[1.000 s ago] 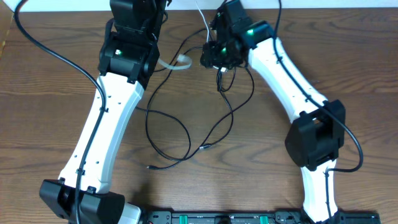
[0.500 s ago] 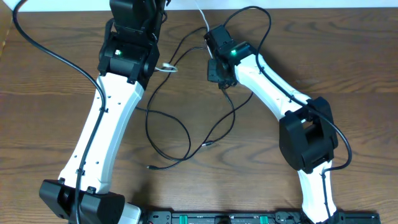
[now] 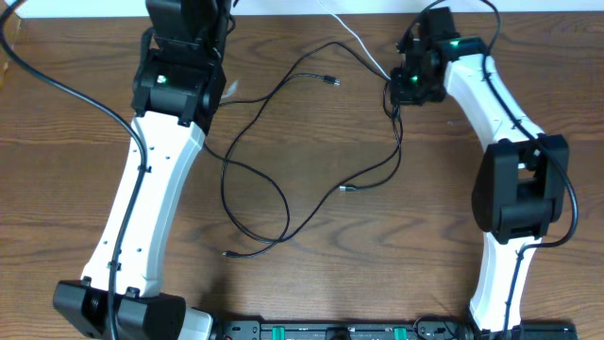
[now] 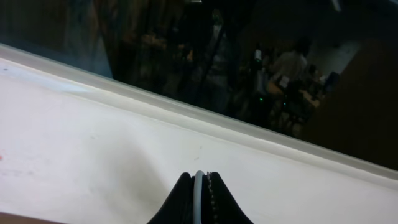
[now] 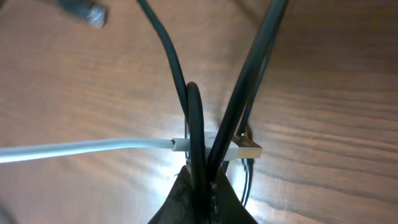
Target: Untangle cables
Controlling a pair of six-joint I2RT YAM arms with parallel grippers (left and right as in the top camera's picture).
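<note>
Thin black cables (image 3: 253,185) loop across the middle of the wooden table, with small plug tips (image 3: 346,190) lying loose. My right gripper (image 3: 397,92) at the back right is shut on two black cable strands (image 5: 198,118), which rise between its fingers. The white cable (image 3: 363,47) runs from the table's back edge to its plug (image 5: 244,149), caught among the black strands above the wood just beyond those fingers. My left gripper (image 4: 200,179) is shut on a white cable strand (image 4: 199,186) and faces a white wall; in the overhead view its fingers are hidden past the top edge.
The left arm (image 3: 156,179) slants across the table's left side, the right arm (image 3: 514,189) down the right side. Thick black robot cables (image 3: 66,85) hang at the far left. A black rail (image 3: 330,331) lines the front edge.
My right gripper has moved right toward the back right corner, pulling the black strands and the white plug with it. The loops have spread out. My left arm has shifted slightly left.
</note>
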